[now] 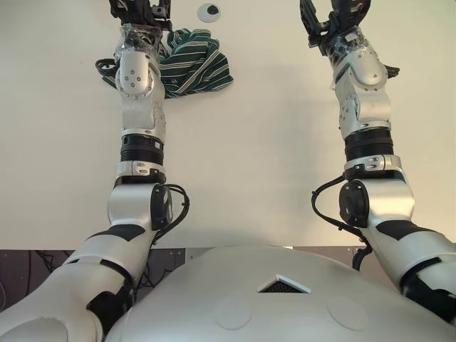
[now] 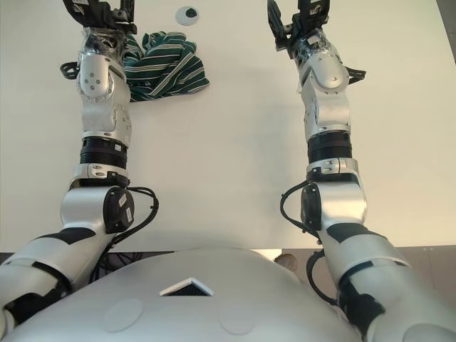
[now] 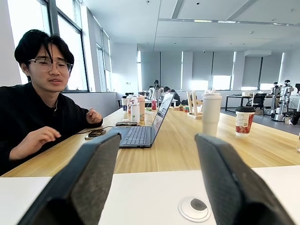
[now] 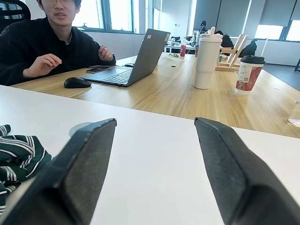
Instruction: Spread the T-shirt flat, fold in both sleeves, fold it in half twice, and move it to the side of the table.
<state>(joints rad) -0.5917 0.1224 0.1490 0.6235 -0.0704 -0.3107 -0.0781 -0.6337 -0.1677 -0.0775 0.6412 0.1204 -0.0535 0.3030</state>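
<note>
Left claw (image 3: 157, 140) spread, its arm (image 1: 141, 107) hiding part of the crumpled T-shirt (image 1: 194, 65); right claw (image 4: 154, 125) spread too.

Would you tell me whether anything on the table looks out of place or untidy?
The green striped T-shirt lies crumpled in a heap toward the far left of the white table, rather than spread flat. Nothing looks spilled or damaged.

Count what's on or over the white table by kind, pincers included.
T-shirt: 1, crumpled
Round grommet: 1
Pincers: 2, left pincer and right pincer, both open
Total: 4
</note>
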